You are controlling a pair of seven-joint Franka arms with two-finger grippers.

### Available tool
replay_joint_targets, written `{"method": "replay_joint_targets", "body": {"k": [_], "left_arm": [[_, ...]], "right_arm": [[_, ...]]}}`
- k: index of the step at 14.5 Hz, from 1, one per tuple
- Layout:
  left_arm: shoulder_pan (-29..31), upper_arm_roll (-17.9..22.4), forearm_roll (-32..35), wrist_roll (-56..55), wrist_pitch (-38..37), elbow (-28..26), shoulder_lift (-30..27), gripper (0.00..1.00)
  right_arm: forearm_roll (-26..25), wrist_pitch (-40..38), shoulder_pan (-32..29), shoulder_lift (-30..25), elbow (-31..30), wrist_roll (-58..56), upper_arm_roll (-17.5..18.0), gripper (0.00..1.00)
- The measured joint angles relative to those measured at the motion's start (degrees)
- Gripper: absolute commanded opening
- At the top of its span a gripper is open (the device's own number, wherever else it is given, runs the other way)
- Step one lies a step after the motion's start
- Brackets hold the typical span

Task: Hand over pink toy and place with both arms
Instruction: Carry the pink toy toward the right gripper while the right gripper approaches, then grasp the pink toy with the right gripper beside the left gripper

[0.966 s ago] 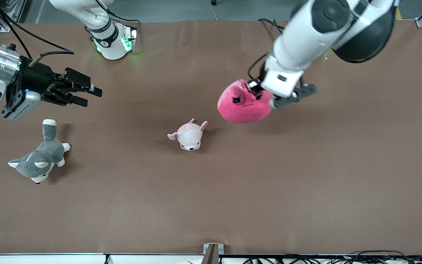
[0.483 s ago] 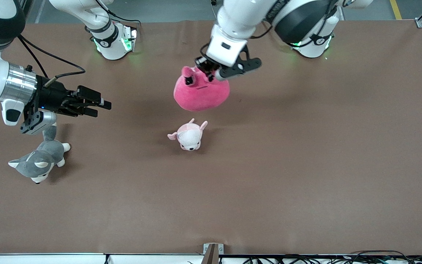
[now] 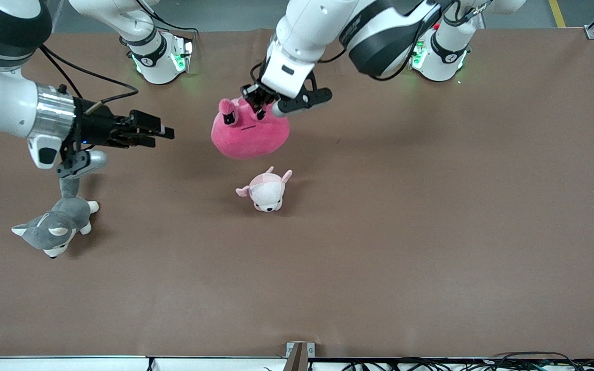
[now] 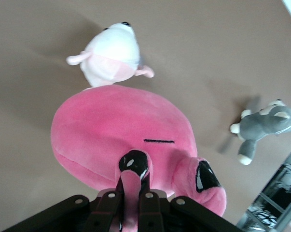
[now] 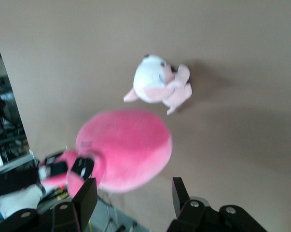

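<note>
The pink toy (image 3: 249, 134) is a large round hot-pink plush. It hangs in the air over the table's middle, toward the robots' bases. My left gripper (image 3: 259, 105) is shut on a flap at its top; the left wrist view shows the toy (image 4: 121, 137) hanging below the pinching left gripper (image 4: 133, 193). My right gripper (image 3: 165, 133) is open, held slanting steeply down over the table toward the right arm's end, pointing at the toy and apart from it. The right wrist view shows the toy (image 5: 128, 152) ahead of the open right gripper (image 5: 133, 195).
A small pale pink-and-white plush (image 3: 266, 191) lies on the table under and nearer the camera than the held toy. A grey-and-white husky plush (image 3: 54, 225) lies near the right arm's end, below the right wrist. The table is brown (image 3: 405, 232).
My left arm has carried the pink toy across the table toward the right arm's end. My right gripper has moved toward the toy and turned a little.
</note>
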Motion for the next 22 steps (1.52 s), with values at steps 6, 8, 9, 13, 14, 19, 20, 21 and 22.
{"method": "replay_joint_targets", "body": {"k": [6, 8, 9, 13, 14, 19, 20, 21, 22], "left_arm": [[-0.1, 0.0, 0.0, 0.0, 3.6, 0.7, 2.0, 0.01], [-0.2, 0.0, 0.0, 0.0, 3.6, 0.7, 2.0, 0.01], [-0.2, 0.0, 0.0, 0.0, 3.6, 0.7, 2.0, 0.01], [-0.4, 0.0, 0.1, -0.1, 3.6, 0.8, 2.0, 0.01], [-0.4, 0.0, 0.1, -0.2, 3.6, 0.8, 2.0, 0.01], [-0.4, 0.0, 0.1, -0.5, 3.6, 0.8, 2.0, 0.01], [-0.5, 0.0, 0.1, -0.5, 3.6, 0.9, 2.0, 0.01], [-0.5, 0.0, 0.1, -0.5, 3.6, 0.9, 2.0, 0.01], [-0.5, 0.0, 0.1, -0.5, 3.6, 0.9, 2.0, 0.01]], "right_arm": [[0.0, -1.0, 1.8, 0.0, 0.1, 0.1, 0.0, 0.69], [0.0, 1.3, 3.7, 0.0, 0.1, 0.2, 0.0, 0.69], [0.0, 2.7, 4.7, 0.0, 0.1, 0.4, 0.0, 0.69], [0.0, 6.3, 8.6, 0.8, -0.3, 0.6, 0.0, 0.69], [-0.2, 6.6, 9.3, 1.3, -0.3, 0.6, 0.0, 0.69], [-3.5, 7.4, 10.4, 3.0, -0.4, 0.6, -0.1, 0.69], [-3.8, 7.4, 10.5, 3.2, -0.4, 0.6, -0.1, 0.69], [-3.9, 7.4, 10.7, 3.3, -0.4, 0.6, -0.1, 0.69], [-4.0, 7.4, 11.0, 3.3, -0.4, 0.6, -0.1, 0.69]]}}
